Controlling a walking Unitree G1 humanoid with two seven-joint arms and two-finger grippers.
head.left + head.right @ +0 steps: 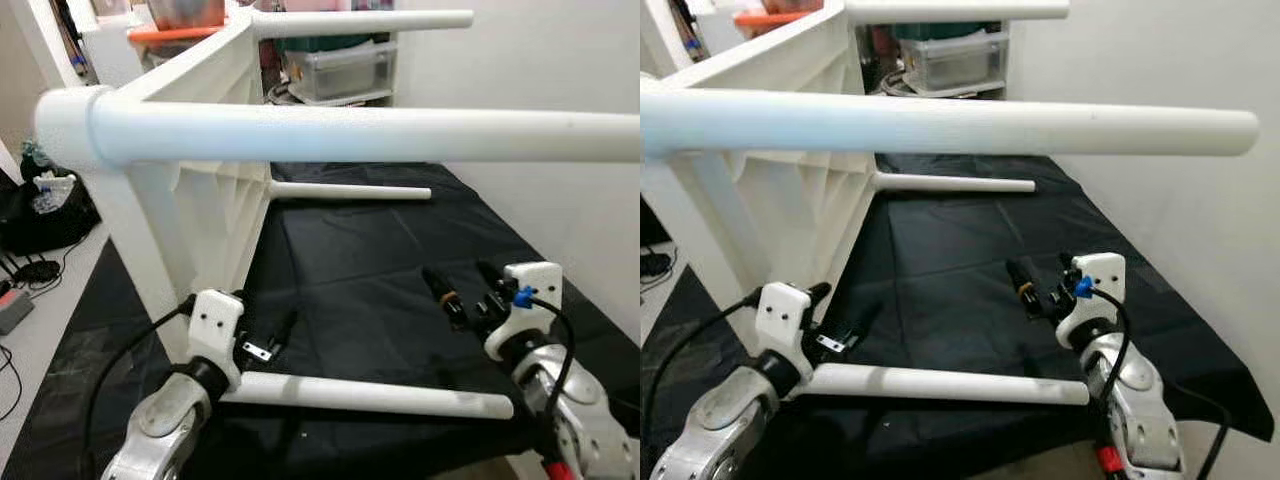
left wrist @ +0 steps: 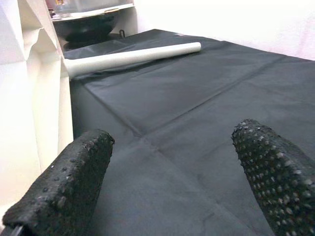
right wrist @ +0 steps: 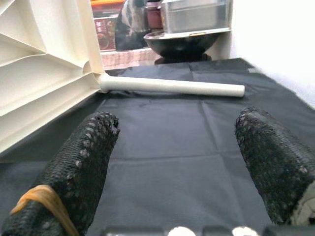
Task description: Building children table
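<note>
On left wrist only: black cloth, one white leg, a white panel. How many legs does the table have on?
Observer: Four show. The table top stands on edge, with two legs high, near and far, and two low.
Operator: Is the leg I see a low one?
Observer: Yes, the far low leg. The near low leg lies closer to the robot than both pincers, its table end hidden by the left arm.
Operator: And the right pincer?
Observer: The right pincer is open over the black cloth, holding nothing.
</note>
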